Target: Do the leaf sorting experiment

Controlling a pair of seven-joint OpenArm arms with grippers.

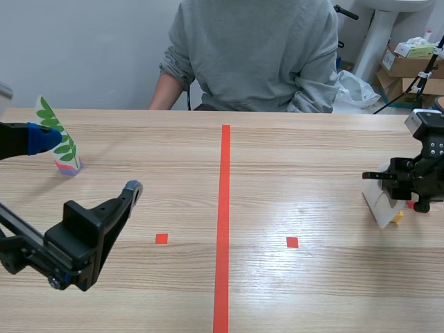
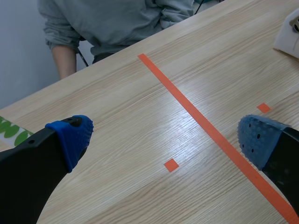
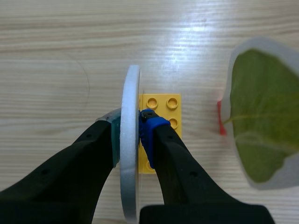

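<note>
Two claws: I am watching the left claw (image 2: 163,135) sitting low over its side of the table (image 1: 312,159) and the right claw (image 3: 131,122) sitting close to the table's right edge
Left claw state: its fingers are standing wide apart, the blue pads (image 2: 70,135) facing each other over bare wood and gripping nothing
Fern card: the fern card (image 1: 55,128), white with a green frond, is standing upright on a small purple base (image 1: 67,166) just outside one finger of the left claw; I am not able to tell whether that pad is touching it
Right claw state: its fingers are pinching a white card (image 3: 130,91), which I am seeing edge-on, pressed between the two pads
Yellow brick: the yellow brick (image 3: 161,103) is lying flat and studded under the right claw, and the pinched card is rising from it
Broad leaf card: the broad leaf card (image 3: 264,116), white-rimmed around an olive-green leaf, is standing just beside the right claw, apart from its fingers, with a red foot (image 3: 219,119) showing below it
Tape marks: an orange-red line (image 1: 223,222) is running down the table between the two claws, with a small square (image 1: 161,238) lying on the left claw's side and another on the right claw's side
Person: a person (image 1: 250,55) in a grey sweatshirt is sitting across the table, well ahead of both claws
Background: cardboard boxes (image 1: 406,66) are sitting on the floor beyond the table, past the right claw
</note>
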